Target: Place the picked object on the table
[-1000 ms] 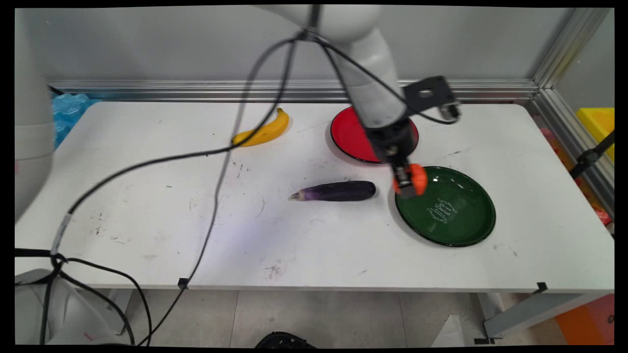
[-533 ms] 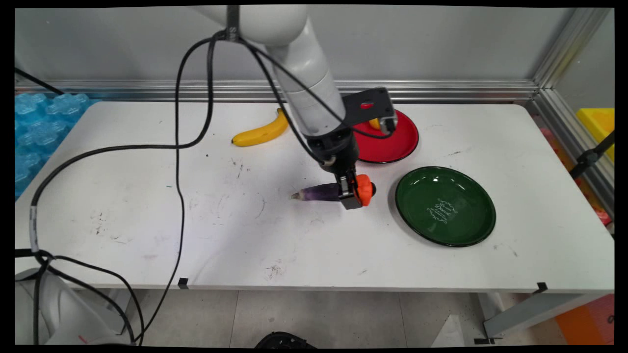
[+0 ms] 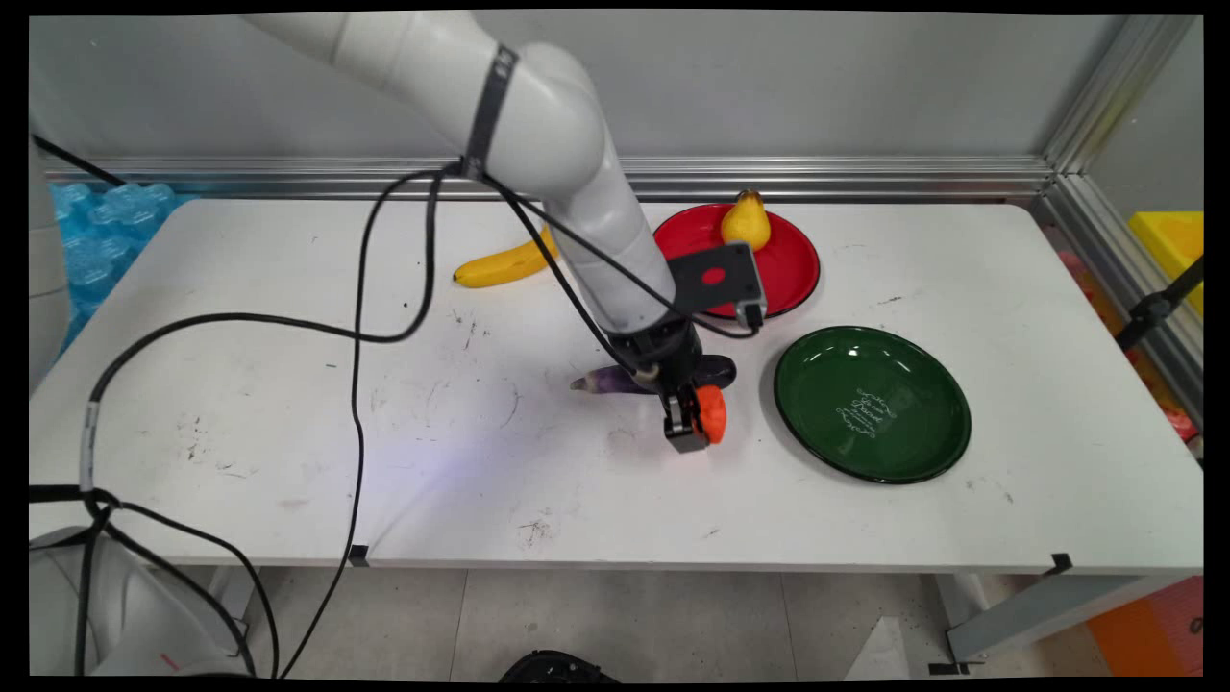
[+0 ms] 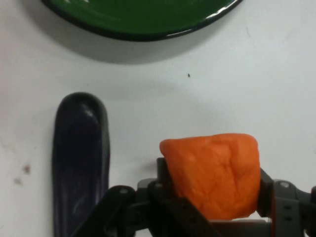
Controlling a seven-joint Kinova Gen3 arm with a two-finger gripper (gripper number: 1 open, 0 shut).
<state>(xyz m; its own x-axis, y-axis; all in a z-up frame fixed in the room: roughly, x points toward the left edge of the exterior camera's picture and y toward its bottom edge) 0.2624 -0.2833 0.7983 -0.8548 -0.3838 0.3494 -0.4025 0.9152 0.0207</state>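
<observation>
My gripper [image 3: 694, 423] is shut on a small orange fruit [image 3: 711, 414] and hangs low over the white table [image 3: 288, 384], just in front of a dark purple eggplant [image 3: 716, 370]. The hand view shows the orange fruit [image 4: 212, 173] clamped between the black fingers, with the eggplant [image 4: 81, 158] lying to its left on the table. The green plate [image 3: 873, 402] stands a short way to the right of the gripper; its rim [image 4: 138, 29] shows at the top of the hand view.
A red plate [image 3: 783, 269] at the back holds a yellow pear [image 3: 746, 221]. A banana [image 3: 504, 264] lies at the back, left of the arm. Black cables [image 3: 356, 336] hang across the table's left half.
The gripper carried the orange fruit from over the green plate's left rim leftward to the eggplant, then toward the near side and lower. The pear on the red plate has come into sight.
</observation>
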